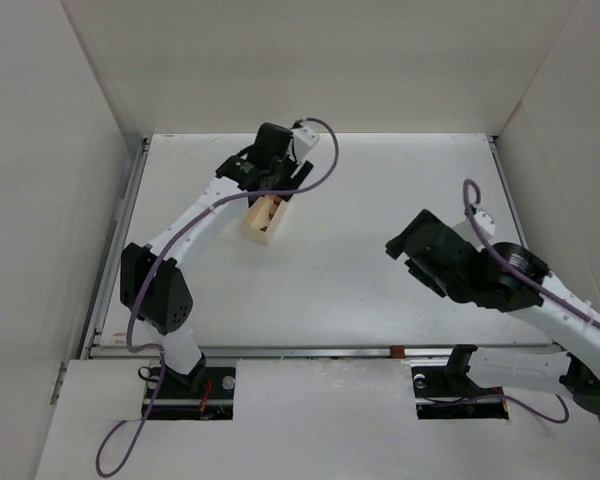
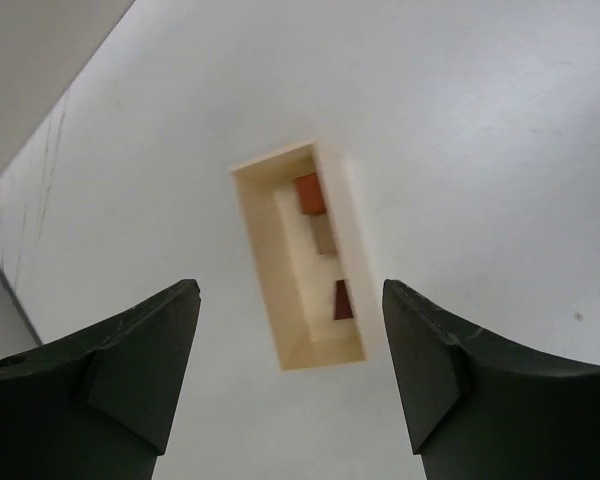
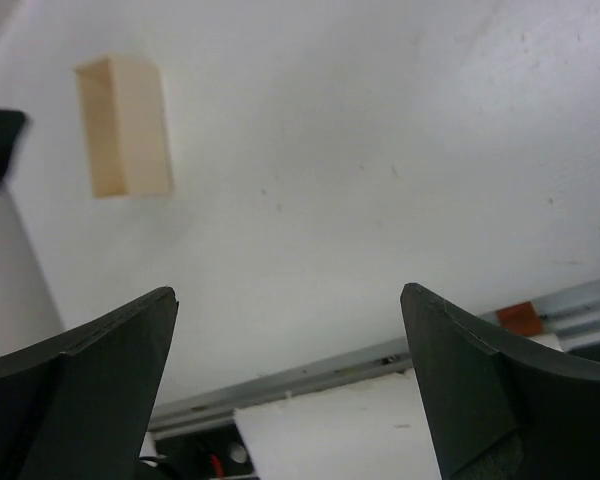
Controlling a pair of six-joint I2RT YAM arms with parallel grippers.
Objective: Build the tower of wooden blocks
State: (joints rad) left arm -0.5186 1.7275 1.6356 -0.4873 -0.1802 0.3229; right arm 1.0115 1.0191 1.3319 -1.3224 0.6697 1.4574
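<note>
While my left gripper hangs released above the pale rectangular wooden tray, its fingers wide apart and holding nothing, the blocks lie inside that tray on the white desk. A small reddish-orange wooden cube sits at the far end, a light tan wooden block lies just beside it, and a dark brown wooden block rests toward the near end. My right gripper is likewise spread open and empty, over the desk well apart from the tray.
</note>
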